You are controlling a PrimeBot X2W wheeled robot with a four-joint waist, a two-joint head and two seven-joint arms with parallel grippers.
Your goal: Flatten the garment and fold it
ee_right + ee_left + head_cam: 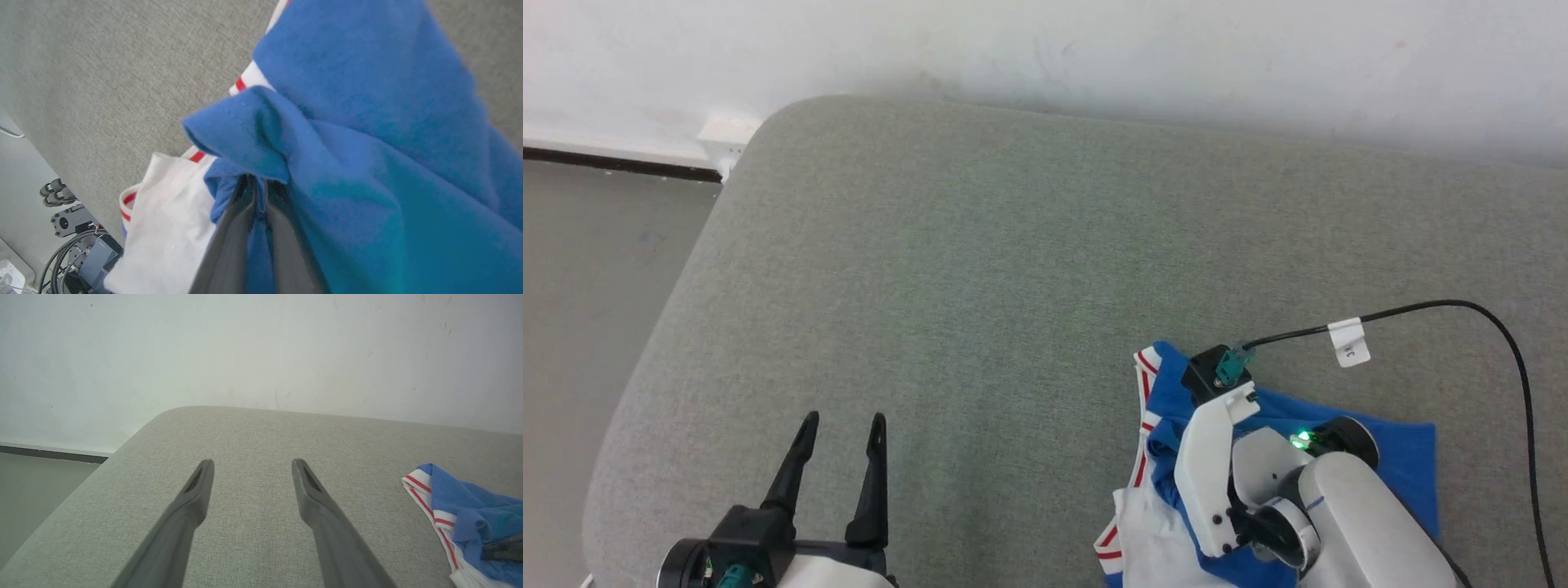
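Pinching a raised fold of blue cloth, the right gripper has its fingers drawn almost together with the fabric caught between them. It is holding the garment, not merely touching it. The garment lies bunched at the near right of the cushion, under and around the right wrist. It is not yet flat.

The left gripper hovers over bare cushion at the near left, fingers spread wide and holding nothing. From there the garment lies off to the right and well apart, with a stretch of bare cushion between. So the right arm is the nearer one — it is already on the cloth — and the left would probably have to cross rightward to take a second hold.

As far as the heap shows, its long axis runs from the near edge away toward the wall, with the red-striped trim along its left side, the side facing the left gripper. That edge looks like the likeliest place for the left gripper to grasp.

Counted:
- one garment
- one white sleeve showing
- two grippers
- one cushion
- one black cable — carrying one white tag
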